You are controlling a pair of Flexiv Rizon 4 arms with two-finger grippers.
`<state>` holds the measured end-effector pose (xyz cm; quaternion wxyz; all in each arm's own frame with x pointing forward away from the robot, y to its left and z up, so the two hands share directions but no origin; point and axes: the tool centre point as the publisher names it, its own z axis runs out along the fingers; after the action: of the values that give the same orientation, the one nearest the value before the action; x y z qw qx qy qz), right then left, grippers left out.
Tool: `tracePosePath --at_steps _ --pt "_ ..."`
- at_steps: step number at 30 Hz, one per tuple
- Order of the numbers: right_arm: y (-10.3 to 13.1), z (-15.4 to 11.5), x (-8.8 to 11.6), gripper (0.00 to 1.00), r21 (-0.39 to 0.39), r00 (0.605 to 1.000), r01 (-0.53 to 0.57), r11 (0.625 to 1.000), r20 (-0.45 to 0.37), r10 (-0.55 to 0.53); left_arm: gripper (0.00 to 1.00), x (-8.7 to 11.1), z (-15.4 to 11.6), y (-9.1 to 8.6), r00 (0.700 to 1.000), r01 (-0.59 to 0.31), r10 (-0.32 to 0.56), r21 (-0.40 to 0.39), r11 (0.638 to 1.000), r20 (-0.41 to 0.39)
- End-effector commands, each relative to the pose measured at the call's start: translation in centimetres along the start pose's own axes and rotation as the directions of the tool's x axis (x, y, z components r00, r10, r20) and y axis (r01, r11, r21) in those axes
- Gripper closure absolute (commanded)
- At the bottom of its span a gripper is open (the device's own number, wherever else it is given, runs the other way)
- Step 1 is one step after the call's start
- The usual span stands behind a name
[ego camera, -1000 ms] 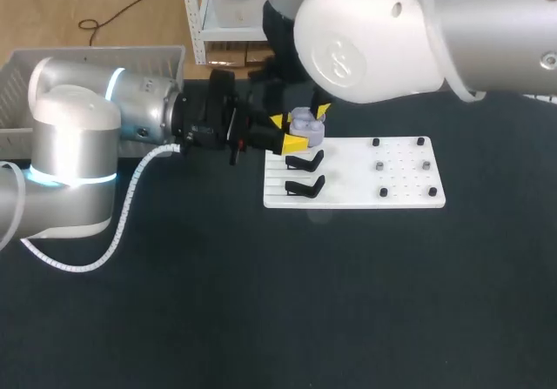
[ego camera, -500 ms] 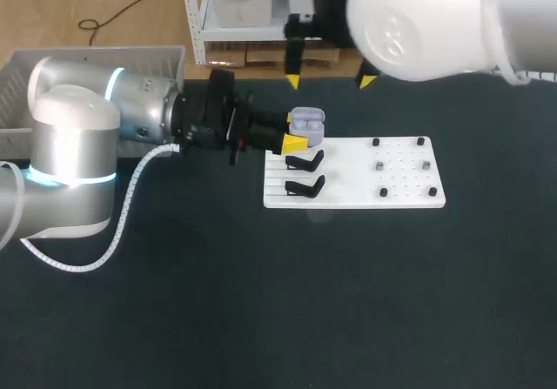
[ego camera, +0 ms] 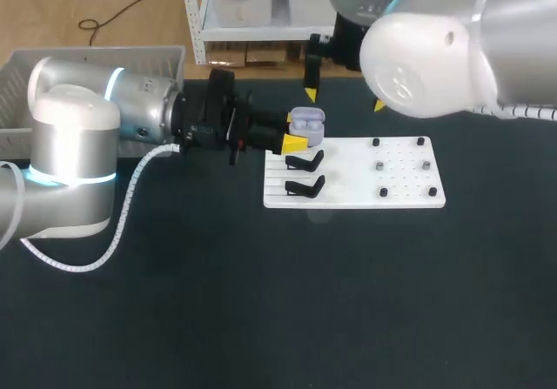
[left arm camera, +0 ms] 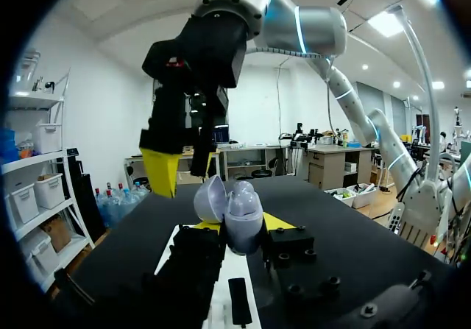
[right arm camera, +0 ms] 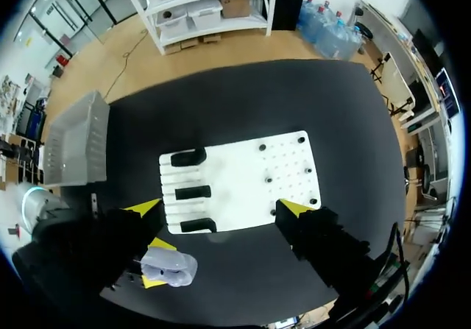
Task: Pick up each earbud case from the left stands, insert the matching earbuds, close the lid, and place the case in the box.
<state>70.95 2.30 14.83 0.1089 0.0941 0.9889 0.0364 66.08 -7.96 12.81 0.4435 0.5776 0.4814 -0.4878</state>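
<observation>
Your left pincer (ego camera: 294, 130) is clamped on the earbud case (ego camera: 306, 124), with one yellow tip on either side of its lower half. You have the lavender case held in the air over the far left corner of the white board (ego camera: 374, 178), and its lid (ego camera: 307, 114) is swung up and open. In the head view, pale rounded shapes sit in the case's mouth, and you can tell that both earbuds are seated. The left wrist view shows a rounded lump beside the raised lid.

In the head view, two black stands (ego camera: 305, 160) lie just beside the case on the board's left part. The right wrist view shows three of them in a row. Small dark pegs (ego camera: 380, 166) dot the board's right part, and what sits on them is too small to make out.

Your right pincer (ego camera: 344, 99) hangs high over the board, apart from the case, with its fingers spread wide and holding nothing. That arm's pale shell cuts off the far right of the worktop (ego camera: 261, 302).

The box (ego camera: 96, 58), a pale slatted basket, stands at the worktop's far left corner, well apart from the board. Your left arm (ego camera: 78, 128) covers part of it, and you cannot tell from the head view what lies inside.
</observation>
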Motion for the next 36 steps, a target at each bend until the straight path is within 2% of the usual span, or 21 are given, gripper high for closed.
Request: tracePosePath --at_steps 1,11,19,21,24,29,31,36 --pt "0.4 0.4 0.2 0.00 0.015 0.999 0.021 1.000 -0.030 -0.021 1.00 0.0 0.0 -0.1 1.000 0.000 0.000 -0.001 1.000 -0.001" --pt "0.3 0.3 2.9 0.00 0.022 0.995 0.077 0.997 -0.067 -0.075 1.00 0.0 0.0 -0.1 1.000 0.000 0.000 -0.001 1.000 -0.001" --pt "0.3 0.0 3.4 0.00 0.015 0.991 0.098 0.995 -0.088 -0.096 1.00 0.0 0.0 -0.1 1.000 0.000 0.000 -0.001 1.000 -0.001" --pt "0.3 -0.1 3.3 0.00 0.017 0.995 0.087 0.996 -0.040 -0.087 1.00 0.0 0.0 -0.1 1.000 0.000 0.000 -0.001 1.000 -0.001" --pt "0.1 -0.5 3.0 0.00 0.005 0.997 0.074 0.997 -0.033 -0.073 1.00 0.0 0.0 -0.1 1.000 0.000 0.000 -0.001 1.000 -0.001" --pt "-0.6 -3.0 2.5 0.00 -0.040 0.991 0.041 0.998 0.131 -0.035 1.00 0.0 0.0 -0.1 1.000 0.000 0.000 -0.001 1.000 -0.001" --pt "-1.2 -4.8 2.6 0.00 -0.075 0.975 0.048 0.996 0.222 -0.030 1.00 0.0 0.0 -0.1 1.000 0.000 0.000 -0.001 1.000 -0.001" --pt "-2.4 -8.1 3.8 0.00 -0.135 0.927 0.145 0.980 0.365 -0.087 1.00 0.0 0.0 -0.1 1.000 0.000 0.000 -0.001 1.000 -0.001"
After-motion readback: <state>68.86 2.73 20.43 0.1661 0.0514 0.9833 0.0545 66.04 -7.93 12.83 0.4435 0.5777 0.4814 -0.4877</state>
